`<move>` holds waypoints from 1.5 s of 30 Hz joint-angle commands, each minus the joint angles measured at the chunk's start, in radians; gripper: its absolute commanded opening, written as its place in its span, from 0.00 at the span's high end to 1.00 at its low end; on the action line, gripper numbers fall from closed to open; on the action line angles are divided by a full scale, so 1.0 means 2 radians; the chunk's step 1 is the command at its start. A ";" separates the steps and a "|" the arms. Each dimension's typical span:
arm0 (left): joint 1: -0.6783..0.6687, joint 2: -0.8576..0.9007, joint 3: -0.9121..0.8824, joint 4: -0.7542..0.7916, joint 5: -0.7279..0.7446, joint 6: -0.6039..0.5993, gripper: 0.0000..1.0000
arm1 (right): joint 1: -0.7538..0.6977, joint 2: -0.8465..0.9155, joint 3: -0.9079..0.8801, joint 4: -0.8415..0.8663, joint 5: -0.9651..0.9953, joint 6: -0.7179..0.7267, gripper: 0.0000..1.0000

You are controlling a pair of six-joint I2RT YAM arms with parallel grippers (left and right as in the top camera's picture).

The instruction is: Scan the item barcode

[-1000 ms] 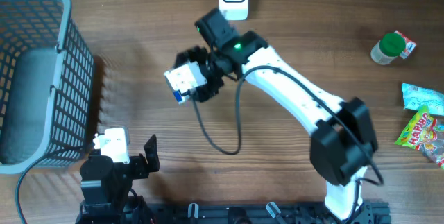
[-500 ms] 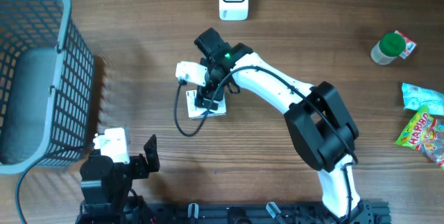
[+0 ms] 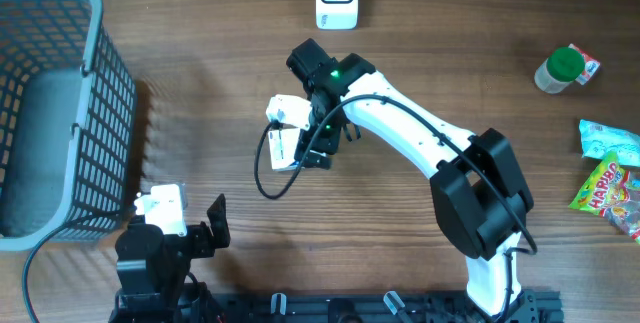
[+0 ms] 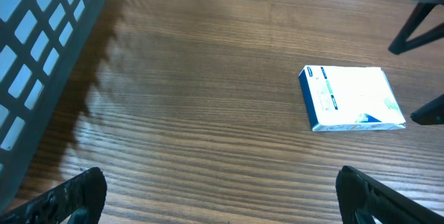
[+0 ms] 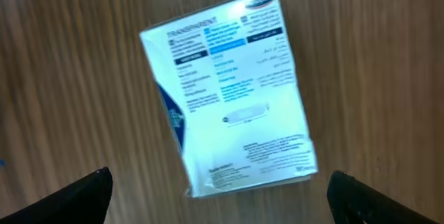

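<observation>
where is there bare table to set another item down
Bare wood between the basket and the white box, and a wide patch between the right arm and the green-capped bottle. Crowded at the right edge by the candy bags and around the box.

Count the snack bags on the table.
2, both at the right edge: a light-blue bag and, just nearer the robot, a Haribo bag. The frame cuts both off; more may lie outside it.

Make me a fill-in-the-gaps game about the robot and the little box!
1. The white and blue box lies flat on the ____ table.
2. The right gripper hangs above the box with its jaws ____.
3. The bottle at the far side has a ____ cap.
Missing words: wooden; open; green.
</observation>
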 commanded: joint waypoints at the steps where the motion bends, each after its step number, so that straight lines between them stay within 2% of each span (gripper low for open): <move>1: 0.002 -0.003 -0.003 0.001 0.006 0.002 0.00 | -0.002 0.000 -0.005 0.036 0.031 -0.050 0.00; 7: 0.002 -0.003 -0.003 0.001 0.006 0.002 0.00 | -0.002 0.025 -0.005 0.039 0.034 -0.071 0.00; 29: 0.002 -0.003 -0.003 0.001 0.006 0.002 0.00 | -0.001 0.123 -0.005 0.028 0.031 -0.064 0.00; 32: 0.002 -0.003 -0.003 0.001 0.006 0.002 0.00 | -0.001 0.123 -0.005 0.035 0.037 -0.064 0.10; 35: 0.002 -0.003 -0.003 0.001 0.006 0.002 0.00 | -0.001 0.123 -0.004 0.044 0.060 -0.064 0.36; 36: 0.002 -0.003 -0.003 0.001 0.006 0.002 0.00 | -0.001 0.123 -0.004 0.045 0.065 -0.064 0.38; 45: 0.002 -0.003 -0.003 0.001 0.006 0.002 0.00 | 0.000 0.108 0.041 0.046 0.081 -0.055 0.37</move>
